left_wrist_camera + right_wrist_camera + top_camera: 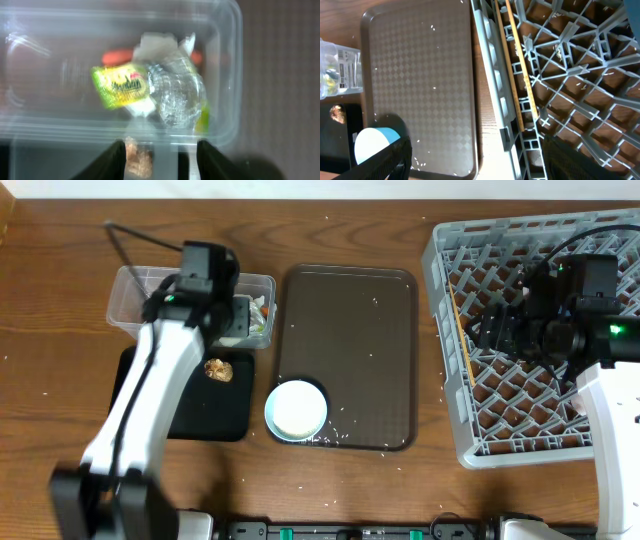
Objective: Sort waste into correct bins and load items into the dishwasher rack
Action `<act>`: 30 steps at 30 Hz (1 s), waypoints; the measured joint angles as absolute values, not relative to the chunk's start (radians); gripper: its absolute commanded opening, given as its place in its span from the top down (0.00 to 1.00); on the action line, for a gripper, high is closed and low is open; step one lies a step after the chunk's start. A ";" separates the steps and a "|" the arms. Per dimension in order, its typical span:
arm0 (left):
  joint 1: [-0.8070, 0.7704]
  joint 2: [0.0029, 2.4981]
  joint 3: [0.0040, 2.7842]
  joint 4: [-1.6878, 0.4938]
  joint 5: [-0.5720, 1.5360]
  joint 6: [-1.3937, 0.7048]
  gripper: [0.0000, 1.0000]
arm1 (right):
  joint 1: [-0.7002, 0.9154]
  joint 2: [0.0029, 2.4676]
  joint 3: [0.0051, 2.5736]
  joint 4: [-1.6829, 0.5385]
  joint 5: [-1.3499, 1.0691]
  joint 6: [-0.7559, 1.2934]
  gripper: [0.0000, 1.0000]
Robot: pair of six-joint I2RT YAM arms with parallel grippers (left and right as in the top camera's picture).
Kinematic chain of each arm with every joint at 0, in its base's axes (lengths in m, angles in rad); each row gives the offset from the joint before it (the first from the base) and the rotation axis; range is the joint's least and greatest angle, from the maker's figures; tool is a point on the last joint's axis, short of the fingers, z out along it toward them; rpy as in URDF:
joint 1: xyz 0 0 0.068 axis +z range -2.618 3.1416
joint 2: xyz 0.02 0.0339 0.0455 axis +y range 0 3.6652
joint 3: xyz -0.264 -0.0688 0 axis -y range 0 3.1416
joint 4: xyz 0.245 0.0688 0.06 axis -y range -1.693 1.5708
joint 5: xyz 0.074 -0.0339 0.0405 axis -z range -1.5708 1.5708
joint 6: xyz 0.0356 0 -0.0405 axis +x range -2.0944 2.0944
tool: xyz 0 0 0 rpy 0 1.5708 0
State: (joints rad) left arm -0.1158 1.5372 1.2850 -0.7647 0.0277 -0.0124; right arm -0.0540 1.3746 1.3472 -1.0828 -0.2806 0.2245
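left tool [161,160] parted, right tool [480,160] spread (wider)

Clr glossy plastic tub [45,90], shiny crinkled wrapper [150,90], wood tbl [60,280]

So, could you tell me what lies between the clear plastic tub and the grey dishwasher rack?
The brown serving tray, dotted with rice grains, lies between the tub and the rack, as the overhead view shows.

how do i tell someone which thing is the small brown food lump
Find the brown serving tray mid-table; a shallow black tray lies just left of it in the overhead view. The small brown food lump sits near that tray's far right corner, tan on black, unlike the white-and-green wrapper in the clear tub beyond.
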 measured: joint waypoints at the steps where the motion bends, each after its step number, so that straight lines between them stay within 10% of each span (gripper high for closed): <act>1: -0.114 1.495 1.285 -0.813 0.028 -0.019 0.53 | -0.054 1.375 1.347 -1.084 -0.280 0.224 0.23; 7: -0.078 1.382 1.274 -0.997 0.021 -0.075 0.52 | -0.054 1.375 1.347 -1.084 -0.281 0.224 0.23; 15: -0.067 1.425 1.021 -0.789 0.019 -0.108 0.22 | -0.054 1.375 1.347 -1.085 -0.281 0.224 0.23; 30: -0.009 1.456 0.765 -0.393 0.019 -0.131 0.25 | -0.054 1.375 1.347 -1.088 -0.280 0.224 0.23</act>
State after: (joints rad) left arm -0.0086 1.4559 0.7650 -0.3935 0.0193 -0.1314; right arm -0.0540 1.3750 1.3472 -1.0878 -0.2802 0.2241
